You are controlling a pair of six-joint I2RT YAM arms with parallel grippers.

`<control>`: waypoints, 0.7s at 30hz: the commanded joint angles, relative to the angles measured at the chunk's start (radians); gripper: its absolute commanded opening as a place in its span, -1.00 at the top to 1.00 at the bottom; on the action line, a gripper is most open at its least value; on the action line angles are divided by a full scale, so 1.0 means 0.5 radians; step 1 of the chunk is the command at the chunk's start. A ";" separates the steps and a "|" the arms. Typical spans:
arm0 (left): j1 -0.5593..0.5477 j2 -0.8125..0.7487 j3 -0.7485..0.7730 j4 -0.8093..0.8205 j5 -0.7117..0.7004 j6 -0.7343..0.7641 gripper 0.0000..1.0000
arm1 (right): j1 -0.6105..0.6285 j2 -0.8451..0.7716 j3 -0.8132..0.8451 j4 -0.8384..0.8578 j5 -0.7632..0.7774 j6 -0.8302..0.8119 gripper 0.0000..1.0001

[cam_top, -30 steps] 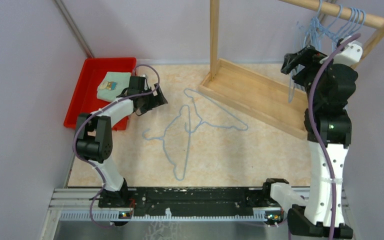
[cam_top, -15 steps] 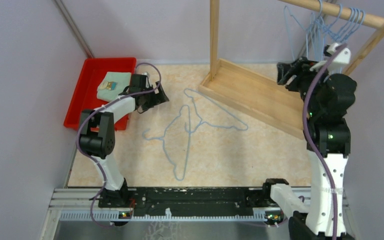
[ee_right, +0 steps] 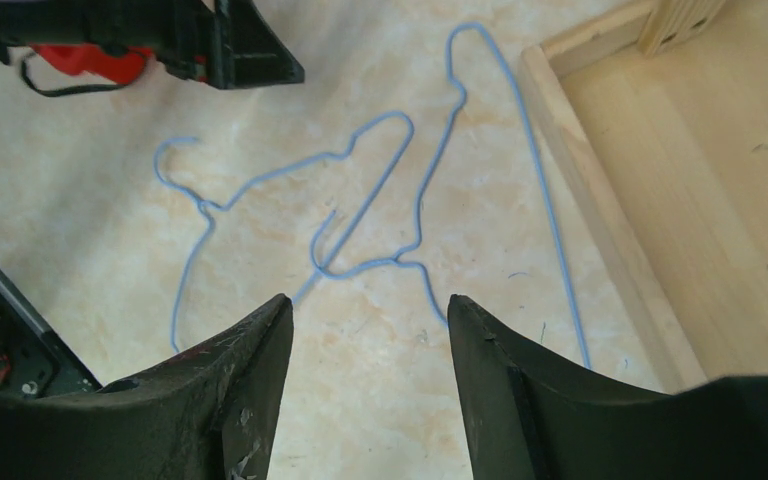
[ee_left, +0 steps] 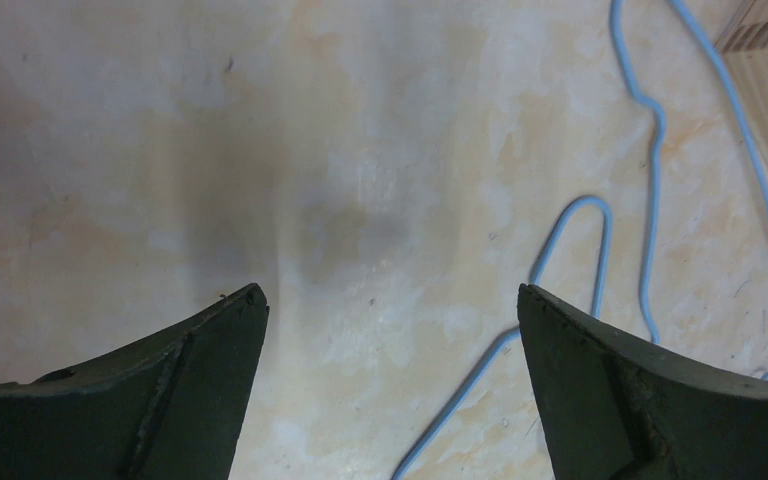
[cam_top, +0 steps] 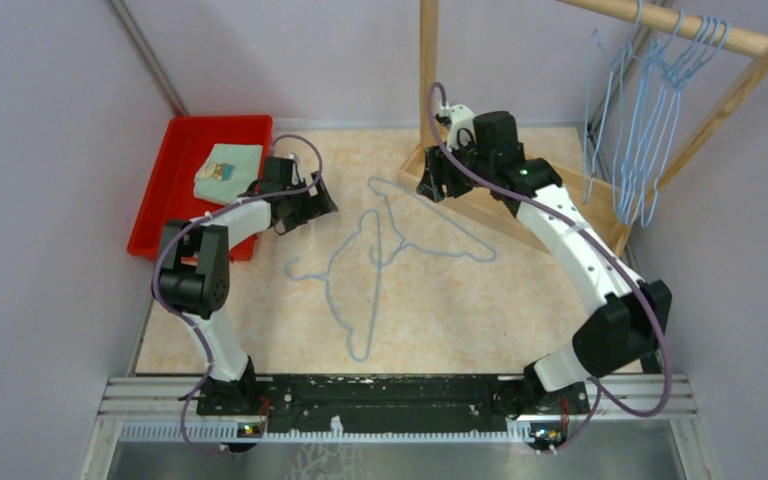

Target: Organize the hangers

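Two hangers lie overlapping at the centre of the counter. Further hangers hang from the wooden rail, upper right. The left gripper sits near the red tray, which holds a folded cloth. The right gripper is over the left corner of the rack base.

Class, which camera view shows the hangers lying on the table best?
Top external: both loose hangers appear whole. Right wrist shows most of them, lower ends cut off. Left wrist catches only a rounded shoulder end and some wire.
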 commanded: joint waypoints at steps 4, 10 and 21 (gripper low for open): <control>0.016 -0.209 -0.170 0.081 0.052 -0.074 -0.99 | 0.030 0.378 0.041 -0.068 -0.020 -0.293 -0.14; 0.016 -0.248 -0.172 0.059 0.062 -0.065 -0.99 | 0.128 0.647 0.004 -0.008 0.108 -0.379 -0.13; 0.019 -0.258 -0.190 0.031 0.066 -0.076 -0.99 | 0.347 0.932 0.005 -0.037 0.484 -0.455 -0.06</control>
